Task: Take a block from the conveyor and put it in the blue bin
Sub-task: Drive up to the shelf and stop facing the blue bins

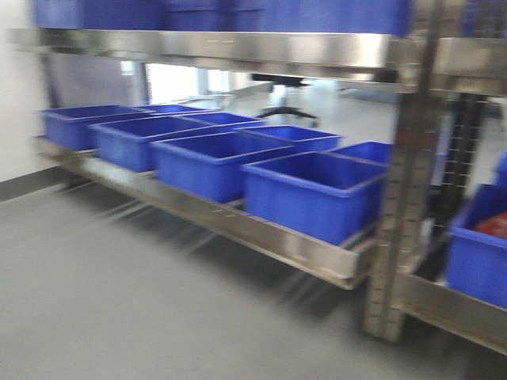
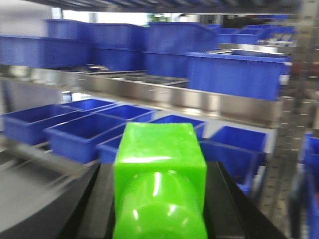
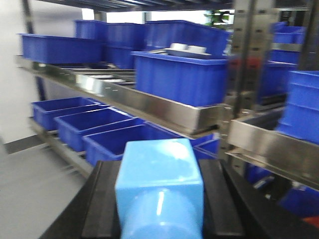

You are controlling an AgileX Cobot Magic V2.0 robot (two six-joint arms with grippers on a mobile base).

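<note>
A glossy green block [image 2: 159, 149] is clamped between the black fingers of my left gripper [image 2: 159, 174], which is shut on it. My right gripper [image 3: 159, 179] is shut on a light blue block [image 3: 158, 159]. Both blocks hang in the air in front of a steel rack. A row of open blue bins [image 1: 313, 194] stands on the rack's lower shelf. The same bins show below and beyond each block as blue bins [image 2: 84, 134] and blue bins [image 3: 94, 124]. The conveyor is out of view. The front view shows neither gripper.
A perforated steel upright [image 1: 400, 198] stands at the right of the bin row. More blue bins [image 3: 177, 77] sit on the upper steel shelf [image 2: 199, 99]. A bin at far right holds something red [image 1: 495, 226]. Grey floor [image 1: 119, 301] lies before the rack.
</note>
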